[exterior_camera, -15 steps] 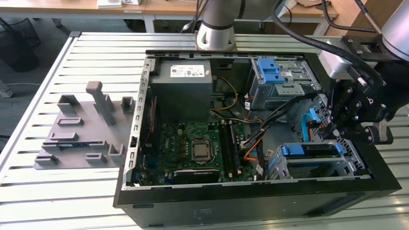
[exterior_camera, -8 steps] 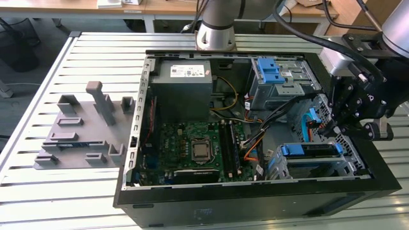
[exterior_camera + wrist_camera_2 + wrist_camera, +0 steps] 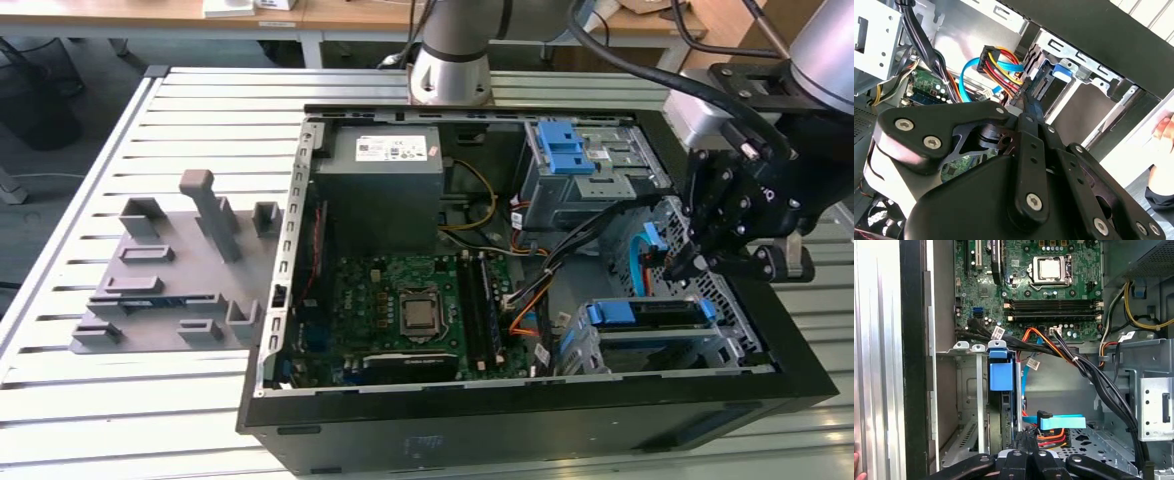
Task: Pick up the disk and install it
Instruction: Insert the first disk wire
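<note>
While the tool point(image 3: 697, 262) hovers by the drive cage point(image 3: 667, 345), its jaws are shut. The disk point(image 3: 650, 313) looks seated; nearby SATA cables point(image 3: 999, 65) could snag.

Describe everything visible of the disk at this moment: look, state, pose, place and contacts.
The disk sits in the drive cage at the case's front corner, on the exterior view's right. It shows a dark body framed by a blue plastic bracket. In the first wrist view it stands on edge in a cage slot, its blue tab facing out. The tool hangs just above it; contact cannot be judged.
</note>
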Robot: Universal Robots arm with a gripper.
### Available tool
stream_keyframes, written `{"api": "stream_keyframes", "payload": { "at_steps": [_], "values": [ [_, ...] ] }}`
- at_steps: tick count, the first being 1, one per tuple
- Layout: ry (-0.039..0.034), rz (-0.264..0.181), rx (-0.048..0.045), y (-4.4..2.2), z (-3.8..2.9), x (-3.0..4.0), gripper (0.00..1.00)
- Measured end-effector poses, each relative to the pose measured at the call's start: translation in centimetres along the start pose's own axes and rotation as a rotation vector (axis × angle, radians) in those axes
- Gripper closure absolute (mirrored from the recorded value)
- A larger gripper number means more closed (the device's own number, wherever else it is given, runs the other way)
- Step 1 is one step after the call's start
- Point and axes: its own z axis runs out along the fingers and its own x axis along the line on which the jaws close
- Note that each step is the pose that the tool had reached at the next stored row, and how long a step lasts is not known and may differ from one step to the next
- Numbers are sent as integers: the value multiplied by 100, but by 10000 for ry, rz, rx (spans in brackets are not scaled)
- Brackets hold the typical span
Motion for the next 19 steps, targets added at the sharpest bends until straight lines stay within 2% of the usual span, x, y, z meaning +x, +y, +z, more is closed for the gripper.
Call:
{"api": "stream_keyframes", "payload": {
  "at_steps": [10,19],
  "values": [
    [0,0,14,-49,1,-4,89],
    [0,-1,27,-51,1,-5,89]
  ]
}}
